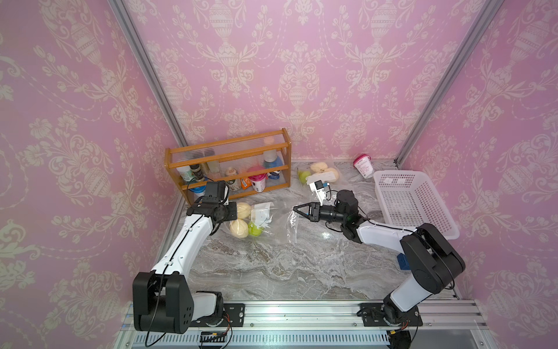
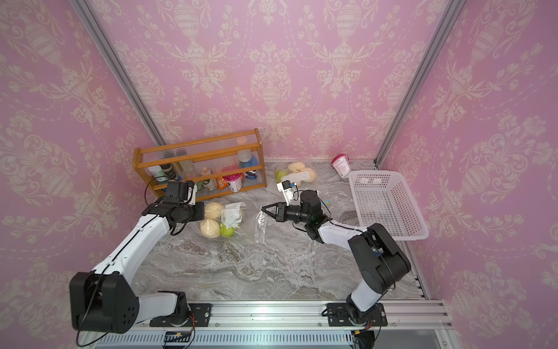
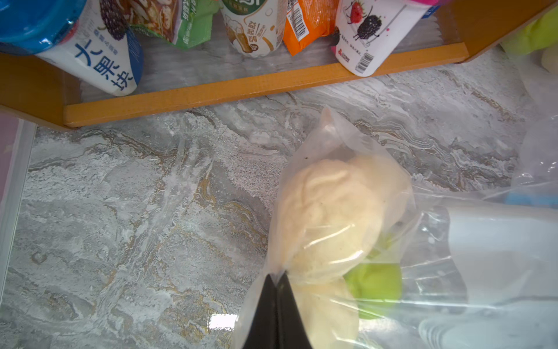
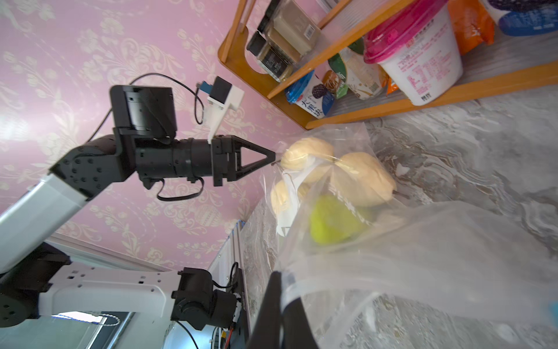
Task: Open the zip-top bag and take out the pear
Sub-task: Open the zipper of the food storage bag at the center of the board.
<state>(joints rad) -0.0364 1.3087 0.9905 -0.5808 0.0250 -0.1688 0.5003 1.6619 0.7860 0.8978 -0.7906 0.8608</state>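
A clear zip-top bag (image 1: pixel 273 222) (image 2: pixel 241 223) is held up above the marble table between my two arms. Inside it are a green pear (image 1: pixel 255 231) (image 3: pixel 374 281) (image 4: pixel 330 220) and pale yellow fruits (image 1: pixel 238 228), with a white printed label on the film. My left gripper (image 3: pixel 277 275) (image 4: pixel 273 158) is shut on the bag's film at the end by the pale fruits. My right gripper (image 1: pixel 295 209) (image 2: pixel 262 209) (image 4: pixel 282 276) is shut on the bag's white zip strip at the opposite end, held well above the table.
A wooden rack (image 1: pixel 229 151) with cups and bottles stands just behind the left gripper. A second bag of fruit (image 1: pixel 320 175) and a pink-lidded cup (image 1: pixel 363 164) lie at the back. A white basket (image 1: pixel 413 202) sits at the right.
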